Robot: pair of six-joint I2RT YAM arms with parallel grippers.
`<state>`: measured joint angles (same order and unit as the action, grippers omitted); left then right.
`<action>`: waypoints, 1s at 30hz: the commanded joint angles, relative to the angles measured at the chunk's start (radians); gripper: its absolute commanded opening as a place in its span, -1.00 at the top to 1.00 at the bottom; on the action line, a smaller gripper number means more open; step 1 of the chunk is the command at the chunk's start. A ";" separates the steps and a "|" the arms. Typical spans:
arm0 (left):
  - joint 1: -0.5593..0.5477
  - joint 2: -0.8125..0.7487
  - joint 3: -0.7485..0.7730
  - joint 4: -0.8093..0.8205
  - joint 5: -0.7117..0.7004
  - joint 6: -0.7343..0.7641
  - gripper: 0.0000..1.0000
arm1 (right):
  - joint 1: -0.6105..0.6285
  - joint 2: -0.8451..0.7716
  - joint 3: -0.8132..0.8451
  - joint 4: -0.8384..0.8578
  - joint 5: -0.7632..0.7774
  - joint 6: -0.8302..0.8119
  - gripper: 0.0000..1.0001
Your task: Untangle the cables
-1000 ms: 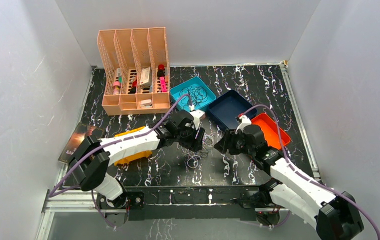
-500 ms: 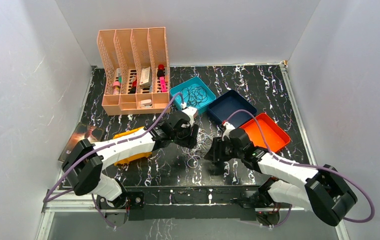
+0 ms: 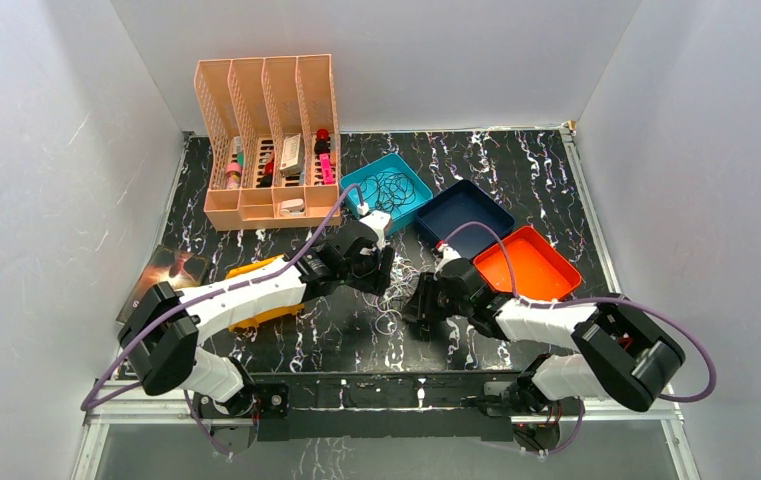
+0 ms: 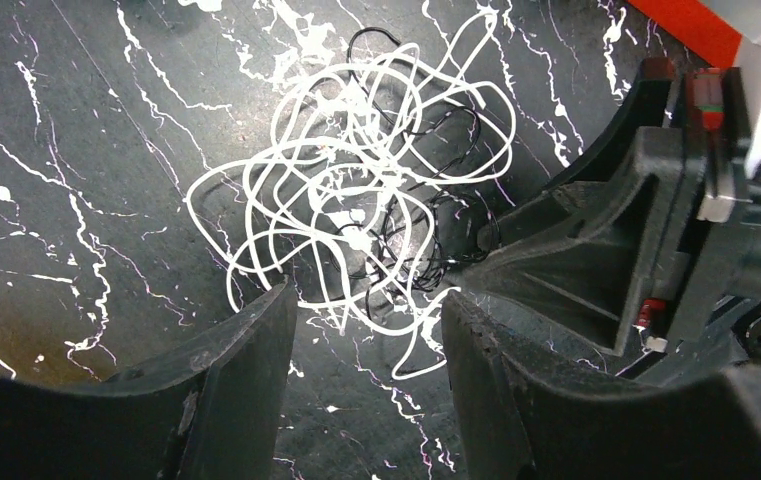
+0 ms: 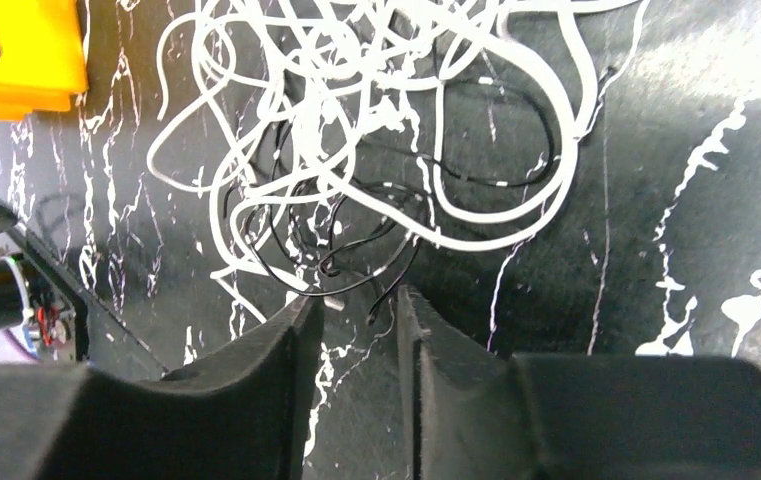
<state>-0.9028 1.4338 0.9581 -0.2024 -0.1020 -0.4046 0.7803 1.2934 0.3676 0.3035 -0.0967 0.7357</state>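
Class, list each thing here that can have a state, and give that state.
Cables, tangled in one heap.
Left end effector, open over the cables.
Right end effector, open narrowly beside the cables.
Teal tray, holding black loops.
Blue tray, empty.
Orange tray, empty.

Tight room at the cables (image 4: 356,190)
Left gripper (image 4: 368,340) and right gripper (image 5: 358,320) crowd them from both sides; bare table (image 3: 336,330) lies toward the bases, blue tray (image 3: 461,215) beyond.

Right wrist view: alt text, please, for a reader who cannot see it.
A tangle of white and black cables lies on a black marbled table. The right gripper points at its near edge, jaws a little apart, a black wire end at the gap. A yellow object fills the top left corner.
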 commanded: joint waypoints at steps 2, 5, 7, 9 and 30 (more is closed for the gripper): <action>-0.001 -0.061 -0.001 -0.014 -0.032 0.001 -0.07 | 0.005 0.048 0.037 0.047 0.037 0.001 0.36; -0.001 -0.061 -0.004 -0.014 -0.038 0.001 -0.07 | 0.005 0.035 0.037 0.036 0.033 -0.007 0.61; -0.002 -0.061 -0.007 -0.013 -0.045 0.003 -0.06 | 0.005 -0.002 0.036 0.009 0.043 -0.020 0.78; -0.001 -0.081 -0.011 -0.011 -0.052 0.003 -0.06 | 0.005 -0.046 0.039 -0.033 0.058 -0.032 0.89; -0.001 -0.198 -0.052 0.066 -0.115 0.000 -0.18 | 0.005 -0.402 0.243 -0.428 0.196 -0.185 1.00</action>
<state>-0.9024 1.3060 0.9226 -0.1627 -0.1787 -0.4042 0.7803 0.9283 0.5388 -0.1032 0.0700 0.5922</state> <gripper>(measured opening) 0.579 0.054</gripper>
